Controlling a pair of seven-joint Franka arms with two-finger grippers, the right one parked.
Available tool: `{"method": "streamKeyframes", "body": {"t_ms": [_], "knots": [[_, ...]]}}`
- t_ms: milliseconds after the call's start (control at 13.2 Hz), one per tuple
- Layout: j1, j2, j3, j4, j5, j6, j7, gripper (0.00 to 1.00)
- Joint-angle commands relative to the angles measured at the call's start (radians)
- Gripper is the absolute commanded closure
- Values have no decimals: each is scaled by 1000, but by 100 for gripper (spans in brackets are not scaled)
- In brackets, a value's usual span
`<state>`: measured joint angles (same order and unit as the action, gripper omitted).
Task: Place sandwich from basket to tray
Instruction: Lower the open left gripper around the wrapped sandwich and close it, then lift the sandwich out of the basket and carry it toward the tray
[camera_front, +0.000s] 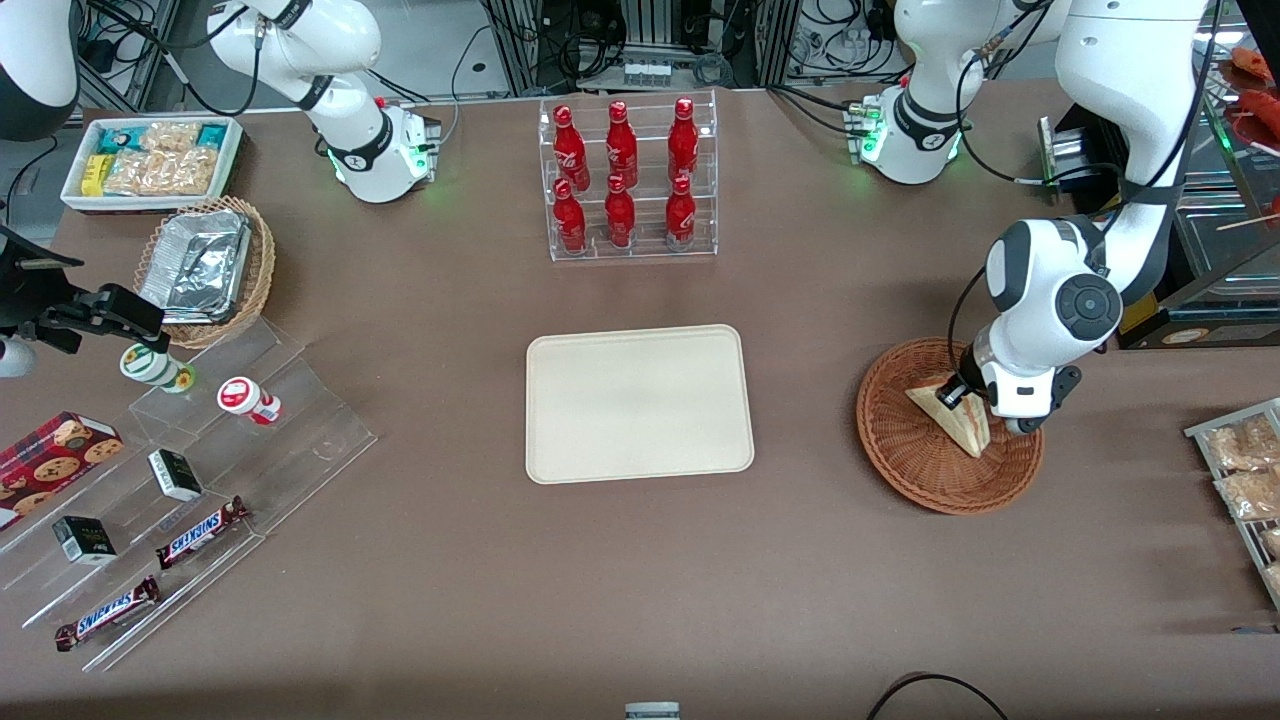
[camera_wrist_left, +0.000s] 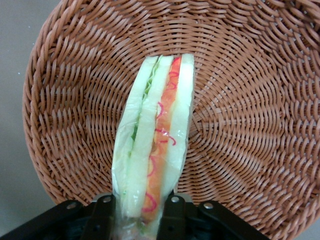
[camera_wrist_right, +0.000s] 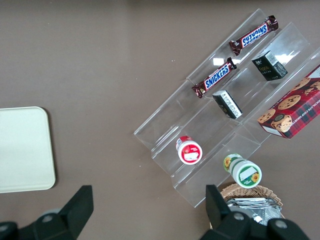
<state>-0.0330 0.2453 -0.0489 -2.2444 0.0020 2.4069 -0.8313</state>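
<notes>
The sandwich (camera_front: 955, 415), a wrapped wedge of pale bread with orange-red and green filling, stands on edge in the reddish-brown wicker basket (camera_front: 900, 460) toward the working arm's end of the table. My left gripper (camera_front: 968, 397) is down in the basket and shut on the sandwich. In the left wrist view the sandwich (camera_wrist_left: 155, 145) runs out from between the black fingers (camera_wrist_left: 175, 212) of the gripper (camera_wrist_left: 138, 215), with the basket's weave (camera_wrist_left: 250, 125) under it. The cream-beige tray (camera_front: 638, 403) lies bare at the table's middle, beside the basket.
A clear rack of red bottles (camera_front: 628, 180) stands farther from the camera than the tray. Toward the parked arm's end are acrylic steps with snacks (camera_front: 200, 470), a tan basket of foil containers (camera_front: 205, 265) and a white snack tray (camera_front: 150, 160). A packet rack (camera_front: 1245, 470) sits beside the basket.
</notes>
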Motion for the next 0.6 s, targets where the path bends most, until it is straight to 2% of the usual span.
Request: {"method": "streamKeyframes", "body": {"t_ms": [0, 302, 528], "knots": [[-7, -41, 1, 19, 15, -60, -9, 100], [-34, -58, -2, 162, 16, -289, 30, 100], [-106, -54, -3, 207, 16, -336, 32, 100]]}}
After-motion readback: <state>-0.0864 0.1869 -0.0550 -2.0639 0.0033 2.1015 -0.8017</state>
